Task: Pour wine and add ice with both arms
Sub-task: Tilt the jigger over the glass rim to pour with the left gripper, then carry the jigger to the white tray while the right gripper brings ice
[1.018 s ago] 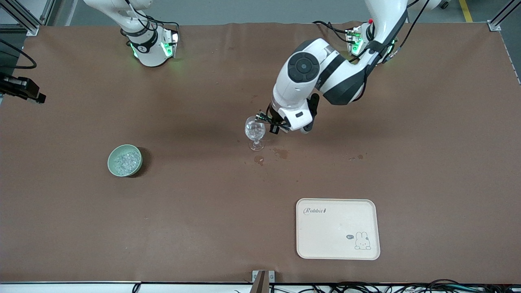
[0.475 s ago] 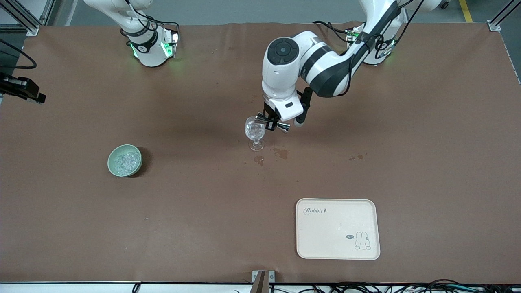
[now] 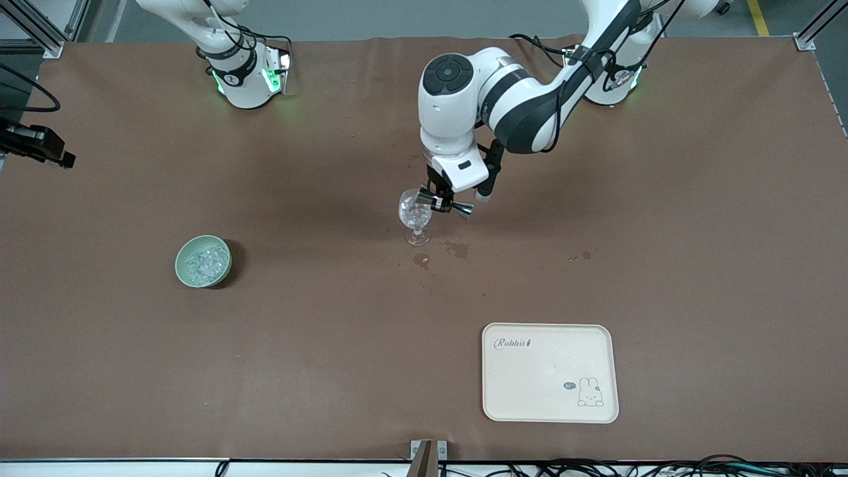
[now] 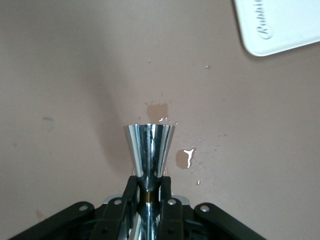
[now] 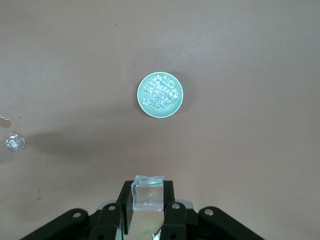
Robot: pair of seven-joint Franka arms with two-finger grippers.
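Note:
My left gripper [image 3: 440, 203] [image 4: 148, 183] is shut on the waist of a steel jigger [image 3: 446, 209] [image 4: 150, 145]. The jigger lies on its side, one mouth at the rim of the clear stemmed glass [image 3: 415, 216] [image 5: 14, 142] in the middle of the table. My right gripper [image 5: 148, 194] is at the left edge of the front view, high over the table, shut on one clear ice cube [image 5: 148, 196]. More ice [image 3: 204, 260] [image 5: 160, 93] fills the pale green bowl [image 3: 183, 270] [image 5: 141, 102] toward the right arm's end. No wine shows; I cannot tell what the glass holds.
Wet spots [image 3: 457, 250] [image 4: 186, 158] mark the brown table just nearer the front camera than the glass. A cream tray [image 3: 550, 397] [image 4: 295, 35] with a rabbit print lies near the front edge, toward the left arm's end.
The left arm's elbow and wrist have swung toward the right arm's end. The jigger has turned more level while staying at the glass rim. Bowl, glass and tray have not moved.

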